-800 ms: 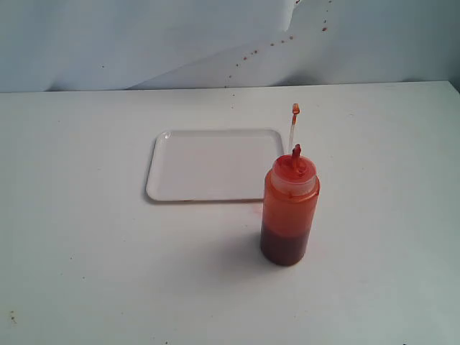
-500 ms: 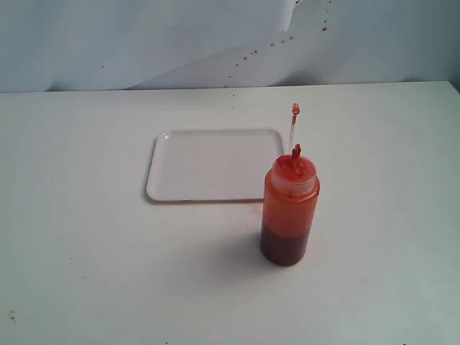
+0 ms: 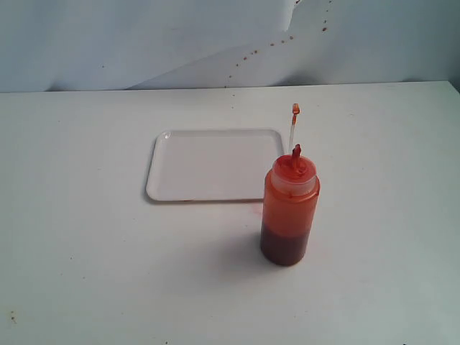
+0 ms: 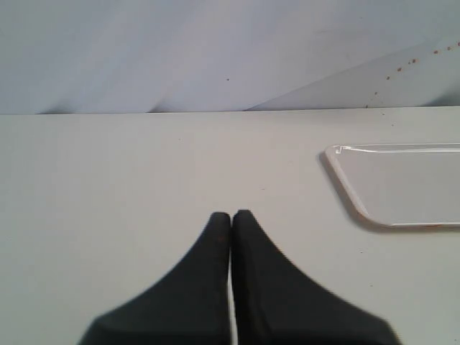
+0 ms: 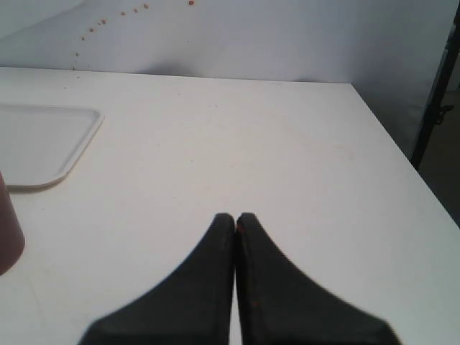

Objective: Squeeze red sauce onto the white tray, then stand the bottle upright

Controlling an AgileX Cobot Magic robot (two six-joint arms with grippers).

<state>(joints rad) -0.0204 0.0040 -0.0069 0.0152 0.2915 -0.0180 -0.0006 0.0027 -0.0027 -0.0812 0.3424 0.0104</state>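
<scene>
The bottle (image 3: 289, 212) stands upright on the table, just off the near right corner of the white tray (image 3: 213, 164). Its red nozzle (image 3: 295, 152) points up and the clear cap strap (image 3: 293, 123) sticks up behind it. Dark red sauce (image 3: 284, 246) fills the bottle's lower part. The tray shows no sauce on it. Neither arm appears in the exterior view. My left gripper (image 4: 231, 215) is shut on nothing above bare table, with the tray (image 4: 402, 183) off to one side. My right gripper (image 5: 236, 217) is shut and empty too, with the bottle's edge (image 5: 8, 241) and the tray (image 5: 39, 144) in view.
A faint pinkish smear (image 3: 256, 209) marks the table between tray and bottle. Small reddish specks (image 3: 259, 47) dot the pale backdrop behind. The table's right edge (image 5: 399, 154) drops off near a dark stand (image 5: 435, 100).
</scene>
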